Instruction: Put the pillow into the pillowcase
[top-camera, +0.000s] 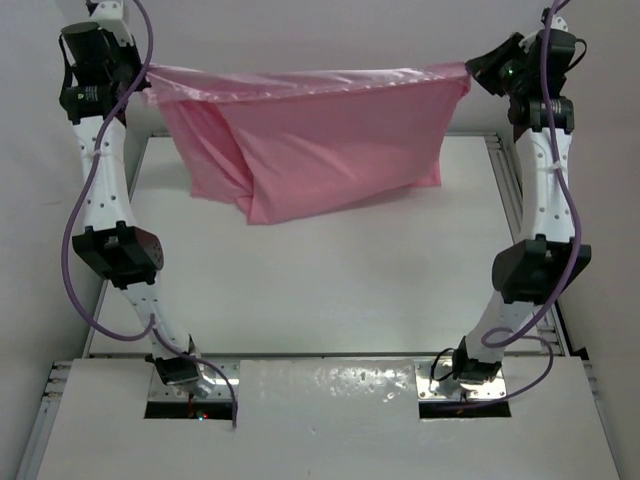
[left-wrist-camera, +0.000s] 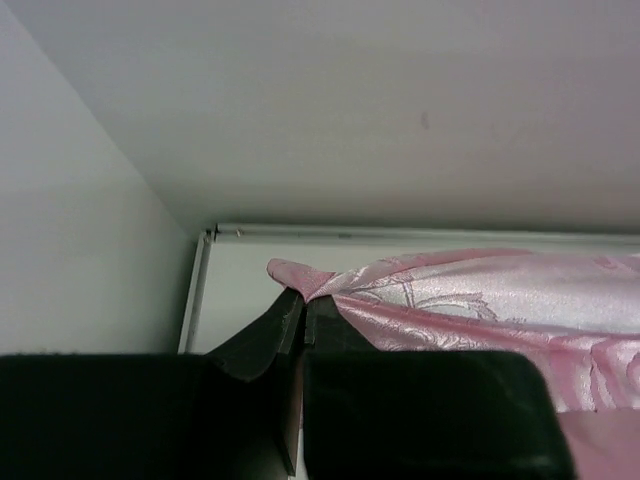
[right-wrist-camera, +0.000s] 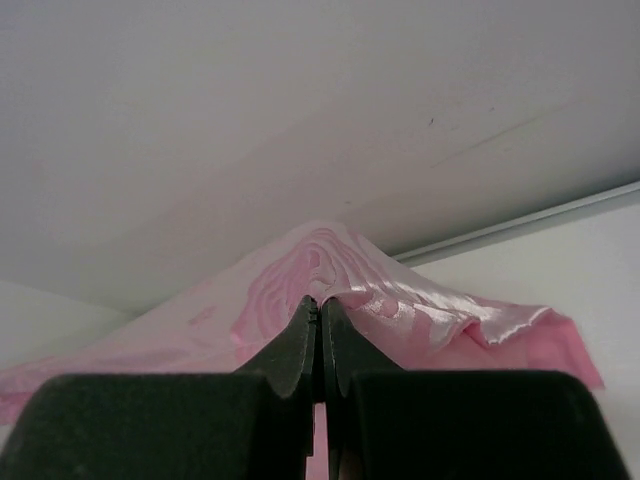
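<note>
As seen from the overhead camera, the pink satin pillowcase (top-camera: 320, 150) hangs stretched like a banner above the far edge of the white table (top-camera: 300, 290), its top hem drawn into a nearly straight line between the two raised arms. The left gripper (top-camera: 150, 85) pinches one upper corner above the table's far left corner, and the right gripper (top-camera: 470, 75) pinches the other above the far right corner. The cloth drops in loose folds, its lowest point sagging left of centre; whether it brushes the tabletop cannot be told from this angle. Through the left wrist camera, the left gripper (left-wrist-camera: 303, 305) shows its black fingers (left-wrist-camera: 262, 340) pressed together on a tip of shiny fabric. From there the pillowcase (left-wrist-camera: 480, 300) runs off to the right, its faint rose pattern catching the light in front of the table's far rail (left-wrist-camera: 400, 233) and a plain grey wall (left-wrist-camera: 350, 110). Through the right wrist camera, the right gripper (right-wrist-camera: 320, 305) is likewise clamped on the pillowcase (right-wrist-camera: 330, 260), which peaks just above the fingertips and falls away to both sides, with a glossy fold trailing to the right.
</note>
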